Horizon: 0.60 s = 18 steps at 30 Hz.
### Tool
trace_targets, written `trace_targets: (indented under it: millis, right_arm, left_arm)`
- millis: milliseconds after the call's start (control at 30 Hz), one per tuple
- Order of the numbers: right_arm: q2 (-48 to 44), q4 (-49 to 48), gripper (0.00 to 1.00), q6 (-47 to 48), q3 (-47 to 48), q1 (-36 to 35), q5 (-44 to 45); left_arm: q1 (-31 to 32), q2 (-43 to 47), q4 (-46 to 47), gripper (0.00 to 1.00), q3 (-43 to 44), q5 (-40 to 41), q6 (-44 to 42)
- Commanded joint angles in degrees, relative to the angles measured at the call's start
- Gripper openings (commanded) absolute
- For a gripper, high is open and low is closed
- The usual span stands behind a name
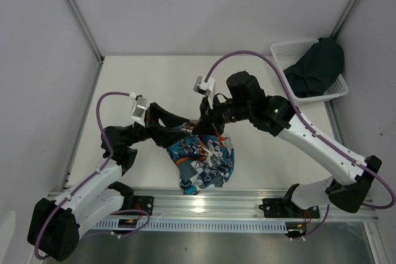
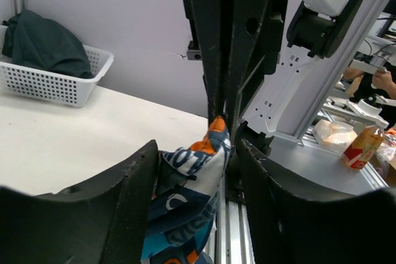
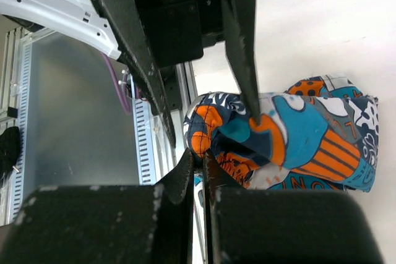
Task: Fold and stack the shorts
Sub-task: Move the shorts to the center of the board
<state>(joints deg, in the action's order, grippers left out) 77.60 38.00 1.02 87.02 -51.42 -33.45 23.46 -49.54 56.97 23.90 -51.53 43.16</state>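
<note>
The printed shorts (image 1: 204, 160) hang bunched up in a lump above the table (image 1: 148, 78), about centre and close to the near edge, just in front of the metal rail (image 1: 235, 205) the arms are bolted to. One corner of the fabric is held up above the rest.

The right gripper (image 3: 201, 168) has that corner. In its own wrist view the two fingers are pressed together on an orange bit of the print, so it's clamped on the printed shorts. The left gripper (image 2: 198, 146) is right beside it, jaws spread wide with the raised fabric standing between them. The cloth leans against one finger (image 2: 127, 202), but the jaws aren't closed on it. From above, both grippers meet at the far edge of the lump.

The dark shorts (image 1: 317, 66) are well apart from all this, heaped in the white mesh basket (image 1: 288, 47) at the far right corner of the table and spilling over its rim.

The table is plain off-white and matte. Pale grey walls (image 1: 185, 4) box it in on three sides, with metal framing strips in the corners. Purple cables (image 1: 247, 55) loop along both arms. The left wrist view catches a metal bench off to the side with a couple of packets (image 2: 361, 146) on it.
</note>
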Motion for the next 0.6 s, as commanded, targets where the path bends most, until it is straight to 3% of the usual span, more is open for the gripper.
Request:
trace_targets:
  millis: [0,33,133,167,233,267,300,333,433,567]
  right_arm:
    - [0.36,-2.31,0.0,-0.75,3.5,0.7,0.14]
    - [0.53,-2.75,0.0,-1.8,3.94,1.23,0.14]
    - [0.71,-4.51,0.0,-3.3,3.86,2.2,0.58]
    - [0.45,-4.95,0.0,-3.65,3.51,2.63,0.84]
    - [0.09,-6.62,0.0,-4.88,2.8,3.16,1.2]
    - [-0.17,-7.06,0.05,-4.97,1.76,3.34,1.72]
    - [-0.43,-7.67,0.15,-5.23,1.14,3.34,2.51]
    - [-1.39,-7.94,0.36,-5.24,0.26,3.34,3.3]
    - [-5.61,-10.48,0.7,-5.32,-6.32,3.69,8.03]
    - [-13.52,-19.42,0.86,-9.17,-20.88,6.76,10.07]
  left_arm:
    - [1.32,-0.38,4.11,0.57,0.53,-2.52,-0.71]
    - [1.76,-0.56,3.94,0.55,0.62,-2.61,-0.79]
    - [2.02,-0.38,2.02,0.34,1.06,-2.44,-1.76]
    - [2.02,-0.38,1.4,0.19,1.15,-2.44,-2.28]
    - [2.02,-0.03,-0.71,0.0,1.76,-1.39,-2.64]
    - [2.02,0.23,-1.76,0.0,1.94,-0.86,-2.99]
    - [2.02,0.41,-2.82,0.0,2.55,-0.25,-3.43]
    - [1.94,0.58,-4.13,0.0,3.34,1.24,-3.69]
    - [1.94,1.81,-9.41,0.0,6.06,5.19,-4.31]
    - [1.85,4.01,-21.24,0.0,11.5,11.69,-6.41]
